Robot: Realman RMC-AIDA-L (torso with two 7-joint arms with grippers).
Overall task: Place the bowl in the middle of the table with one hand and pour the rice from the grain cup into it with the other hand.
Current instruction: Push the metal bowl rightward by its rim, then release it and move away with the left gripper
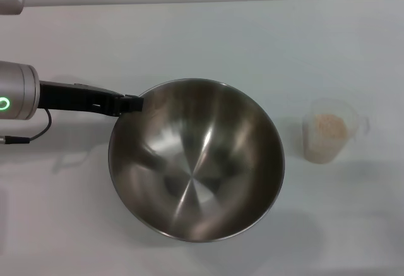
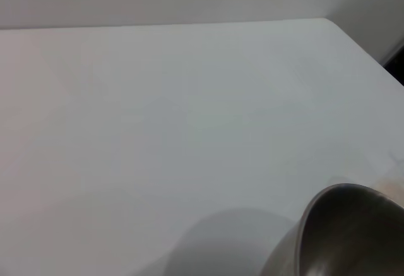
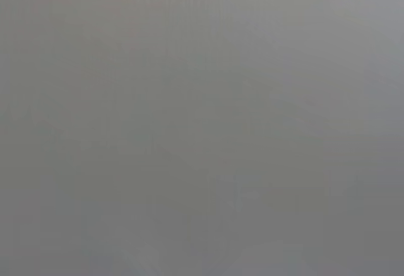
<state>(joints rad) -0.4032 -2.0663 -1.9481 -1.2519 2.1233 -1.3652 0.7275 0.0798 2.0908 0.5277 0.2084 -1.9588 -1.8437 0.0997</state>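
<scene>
— What surface are you working on?
— You have a plain white table [image 1: 208, 33] filling the head view, with a pale wall along the top edge.

— Where is your bowl?
— The stainless-steel mixing bowl [image 1: 196, 160] sits in the centre of the frame, slightly below the middle, tilted so its shiny inside faces the camera. In your left wrist view only a piece of its rim [image 2: 344, 191] shows, in the lower right corner.

— And your left gripper?
— Your left gripper [image 1: 129, 103] comes in from the left edge on its black arm and is clamped on the bowl's upper-left rim, so it is gripping the bowl.

— The rice?
— The grain cup [image 1: 328, 129] stands upright at the right of the frame, well apart from the bowl, with the rice [image 1: 331, 125] a pale mass inside it.

— Your right gripper?
— You can't see it; the right wrist view is flat grey
</scene>
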